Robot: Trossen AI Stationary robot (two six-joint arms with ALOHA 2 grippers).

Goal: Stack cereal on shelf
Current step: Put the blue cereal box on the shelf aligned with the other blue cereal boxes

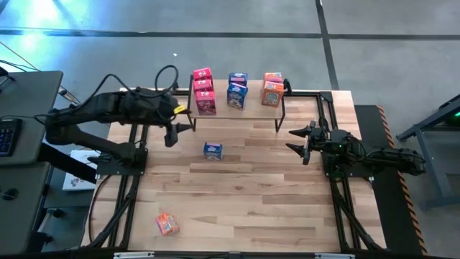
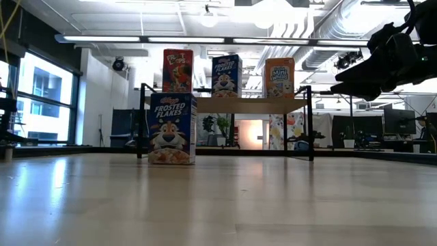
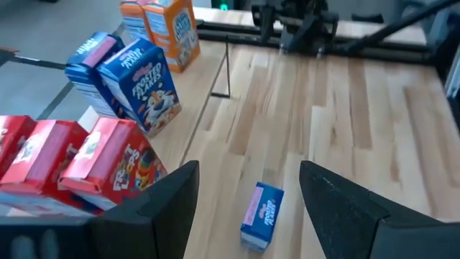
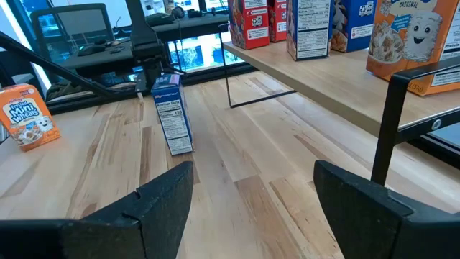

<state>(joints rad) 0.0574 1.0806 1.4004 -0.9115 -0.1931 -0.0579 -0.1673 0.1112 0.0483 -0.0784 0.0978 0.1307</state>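
Note:
The shelf [image 1: 251,115] stands at the table's far edge and carries several cereal boxes: red ones [image 1: 204,91] on its left, blue ones [image 1: 237,90] in the middle, orange ones [image 1: 272,89] on the right. One blue box [image 1: 212,150] stands upright on the table in front of the shelf, also seen in the low view [image 2: 171,130]. An orange box [image 1: 167,224] sits near the table's near-left corner. My left gripper [image 1: 176,129] hangs open above the table, left of and beyond the blue box [image 3: 260,216]. My right gripper [image 1: 302,140] is open by the shelf's right legs.
The shelf's thin black legs [image 4: 384,122] stand close to my right gripper [image 4: 253,173]. Black arm frames run along the table's left [image 1: 122,194] and right [image 1: 338,201] sides. Bare wood lies between the blue box and the near edge.

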